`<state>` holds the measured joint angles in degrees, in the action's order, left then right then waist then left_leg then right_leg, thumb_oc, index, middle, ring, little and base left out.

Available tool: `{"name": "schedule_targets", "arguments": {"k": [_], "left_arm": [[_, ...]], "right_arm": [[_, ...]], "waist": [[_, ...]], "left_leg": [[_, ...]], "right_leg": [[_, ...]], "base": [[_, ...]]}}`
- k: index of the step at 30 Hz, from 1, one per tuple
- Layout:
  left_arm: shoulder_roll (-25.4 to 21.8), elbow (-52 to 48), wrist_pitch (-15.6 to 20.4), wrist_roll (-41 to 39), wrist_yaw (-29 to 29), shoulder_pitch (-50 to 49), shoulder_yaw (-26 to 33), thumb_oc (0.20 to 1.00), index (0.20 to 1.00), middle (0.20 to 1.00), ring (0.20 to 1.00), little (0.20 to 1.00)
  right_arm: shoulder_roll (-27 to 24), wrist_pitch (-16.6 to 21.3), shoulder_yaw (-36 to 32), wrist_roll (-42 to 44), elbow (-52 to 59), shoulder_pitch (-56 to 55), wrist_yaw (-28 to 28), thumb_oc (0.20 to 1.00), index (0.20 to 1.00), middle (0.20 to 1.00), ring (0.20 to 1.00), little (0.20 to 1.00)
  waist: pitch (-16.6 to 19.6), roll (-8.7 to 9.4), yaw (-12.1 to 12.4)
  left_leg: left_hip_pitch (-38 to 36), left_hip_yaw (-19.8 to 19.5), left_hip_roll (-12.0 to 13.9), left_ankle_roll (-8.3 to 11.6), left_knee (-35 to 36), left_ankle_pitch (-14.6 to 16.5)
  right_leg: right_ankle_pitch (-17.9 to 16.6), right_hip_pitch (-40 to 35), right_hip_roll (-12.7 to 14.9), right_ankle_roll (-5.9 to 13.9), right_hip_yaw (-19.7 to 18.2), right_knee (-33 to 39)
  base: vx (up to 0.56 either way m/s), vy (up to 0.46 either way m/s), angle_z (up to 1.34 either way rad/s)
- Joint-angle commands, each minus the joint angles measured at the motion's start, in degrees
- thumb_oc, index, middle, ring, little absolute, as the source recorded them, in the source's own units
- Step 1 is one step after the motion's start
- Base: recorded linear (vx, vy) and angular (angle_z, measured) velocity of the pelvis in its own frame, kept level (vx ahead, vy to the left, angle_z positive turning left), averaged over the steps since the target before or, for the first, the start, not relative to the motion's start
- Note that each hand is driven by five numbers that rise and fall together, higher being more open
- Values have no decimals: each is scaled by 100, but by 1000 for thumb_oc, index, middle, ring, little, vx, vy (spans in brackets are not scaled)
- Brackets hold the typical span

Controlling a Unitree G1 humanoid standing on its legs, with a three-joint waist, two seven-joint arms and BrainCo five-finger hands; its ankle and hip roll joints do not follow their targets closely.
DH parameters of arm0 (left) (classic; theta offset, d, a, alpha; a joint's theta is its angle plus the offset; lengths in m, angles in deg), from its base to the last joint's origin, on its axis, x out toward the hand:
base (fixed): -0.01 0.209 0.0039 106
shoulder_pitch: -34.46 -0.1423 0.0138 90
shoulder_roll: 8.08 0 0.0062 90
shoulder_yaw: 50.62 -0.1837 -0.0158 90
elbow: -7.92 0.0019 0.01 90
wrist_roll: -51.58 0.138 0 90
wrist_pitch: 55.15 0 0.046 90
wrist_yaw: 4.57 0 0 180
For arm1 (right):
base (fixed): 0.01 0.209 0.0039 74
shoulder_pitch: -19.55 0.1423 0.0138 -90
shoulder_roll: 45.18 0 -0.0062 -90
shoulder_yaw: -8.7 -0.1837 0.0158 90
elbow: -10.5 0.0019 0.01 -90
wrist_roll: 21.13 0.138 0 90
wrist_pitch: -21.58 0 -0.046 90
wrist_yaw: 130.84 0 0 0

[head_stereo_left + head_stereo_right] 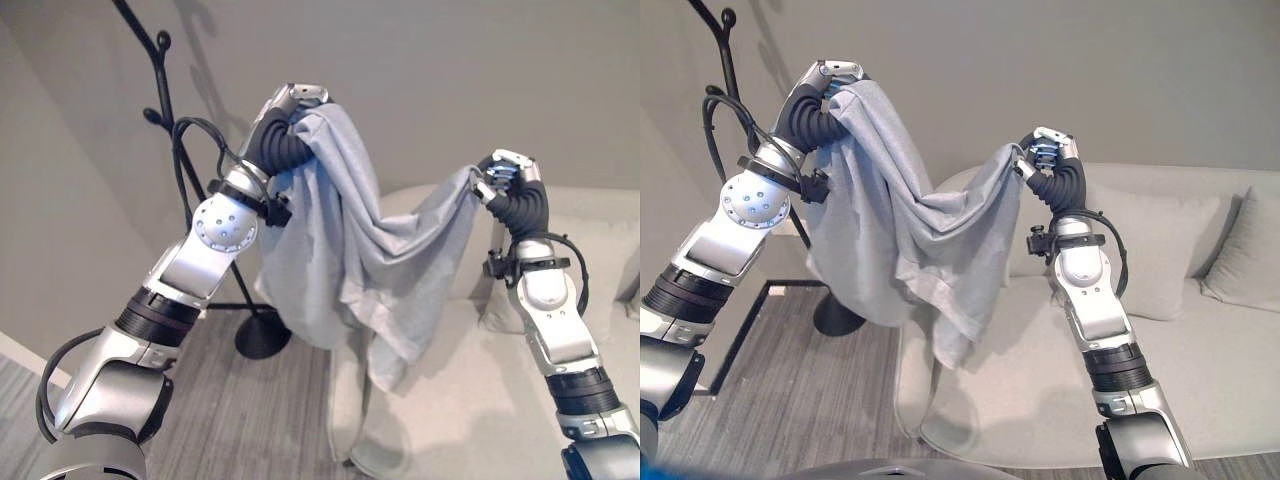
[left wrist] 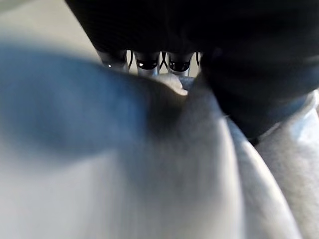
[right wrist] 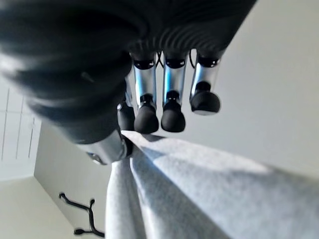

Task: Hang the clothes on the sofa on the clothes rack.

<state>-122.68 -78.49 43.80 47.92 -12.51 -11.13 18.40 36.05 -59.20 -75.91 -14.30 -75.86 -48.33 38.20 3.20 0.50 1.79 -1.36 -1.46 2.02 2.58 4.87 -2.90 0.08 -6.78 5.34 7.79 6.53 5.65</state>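
The grey shirt (image 1: 910,230) hung in the air between both raised hands — the left hand (image 1: 830,78) curled into one top corner beside the black clothes rack (image 1: 165,110), the right hand (image 1: 1045,152) pinching the other corner between fingertips (image 3: 172,117) and thumb. Its hem sagged down — above the sofa (image 1: 1200,330) edge.

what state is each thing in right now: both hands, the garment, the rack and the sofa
left hand: raised high, shut on one end of the grey garment
right hand: raised, shut on the other end
grey garment: lifted off the sofa, stretched between both hands, sagging in the middle, not on the rack
clothes rack: upright on the floor, hooks bare
sofa: seat bare, cushions against the backrest
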Motion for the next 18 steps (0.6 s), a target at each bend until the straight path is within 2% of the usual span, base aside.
{"name": "schedule_targets", "arguments": {"k": [1,4,7,8,9,10,11,12,13,14,15,16,17,18], "left_arm": [[-31,296,130,106,-55,205,307,200,200,200,200,200],[21,283,144,101,-59,255,309,200,200,200,200,200],[129,285,163,103,-31,298,265,200,200,200,200,200],[86,328,197,-9,-60,474,194,200,200,200,200,200],[86,331,198,-10,-60,478,192,200,200,200,200,200],[75,366,220,-119,-86,573,140,200,200,200,200,200],[55,391,229,-176,-93,614,97,200,200,200,200,200],[69,442,252,-215,-155,680,50,200,200,200,200,200],[74,461,260,-218,-163,700,31,200,200,200,200,200],[34,464,264,-269,-164,718,23,200,200,200,200,200],[33,487,255,-306,-179,751,1,200,200,200,200,200],[38,509,291,-357,-229,798,-46,200,200,200,200,200],[61,576,294,-358,-231,837,-67,200,200,200,200,200],[67,584,298,-358,-232,842,-71,200,200,200,200,200]], "right_arm": [[-216,259,-212,186,279,-77,-15,200,200,200,200,200],[-266,281,-249,204,276,-71,-38,200,200,200,200,200],[-337,286,-311,205,267,-63,-71,200,200,200,200,200],[-392,338,-350,252,223,63,-160,200,200,200,200,200],[-391,339,-351,252,221,65,-160,200,200,200,200,200],[-452,357,-370,251,201,105,-229,200,200,200,200,200],[-478,359,-379,251,195,90,-273,200,200,200,200,200],[-519,374,-395,240,182,89,-332,200,200,200,200,200],[-519,380,-400,240,176,90,-338,200,200,200,200,200],[-564,363,-435,221,182,51,-369,200,200,200,200,200],[-616,355,-482,197,182,24,-398,200,200,200,200,200],[-683,344,-531,142,133,-17,-463,200,200,200,200,200],[-721,332,-549,122,107,-38,-432,200,200,200,200,200],[-725,333,-552,123,107,-41,-431,200,200,200,200,200]], "waist": [[427,259,23],[357,298,-32],[255,308,-122],[189,356,-173],[191,357,-174],[183,424,-220],[182,432,-226],[189,450,-242],[188,440,-234],[188,408,-227],[206,367,-231],[214,293,-199],[252,235,-213],[245,230,-213]], "left_leg": [[132,-84,-258,-139,-211,229],[373,-114,-308,-127,-690,392],[605,-52,-206,-45,-988,442],[790,-124,131,73,-975,297],[794,-126,131,74,-972,295],[840,-211,623,174,-865,38],[817,-215,815,210,-774,-87],[823,-267,1115,278,-673,-255],[793,-266,1142,298,-617,-276],[747,-305,1309,358,-462,-408],[665,-342,1443,440,-269,-530],[657,-548,1550,586,-206,-604],[579,-690,1523,674,-174,-497],[574,-696,1527,677,-178,-490]], "right_leg": [[-299,408,-268,54,-256,-76],[-291,385,-207,59,-222,-68],[-302,369,-133,61,-95,-88],[-310,452,20,129,-102,-123],[-309,457,19,129,-101,-126],[-285,532,179,208,-175,-159],[-248,571,190,218,-181,-199],[-232,580,291,305,-234,-207],[-221,580,267,298,-231,-215],[-166,535,281,330,-231,-220],[-128,502,319,361,-224,-221],[-165,451,428,450,-254,-193],[-187,435,497,492,-276,-194],[-186,422,492,492,-269,-190]], "base": [[-34,-28,1],[-45,13,5],[-77,111,28],[-58,134,41],[-67,304,27],[-2,222,-18],[22,390,7],[39,212,10],[54,245,-4],[68,190,-27],[91,483,-25],[113,581,-12],[77,467,-5],[75,324,-1]]}}
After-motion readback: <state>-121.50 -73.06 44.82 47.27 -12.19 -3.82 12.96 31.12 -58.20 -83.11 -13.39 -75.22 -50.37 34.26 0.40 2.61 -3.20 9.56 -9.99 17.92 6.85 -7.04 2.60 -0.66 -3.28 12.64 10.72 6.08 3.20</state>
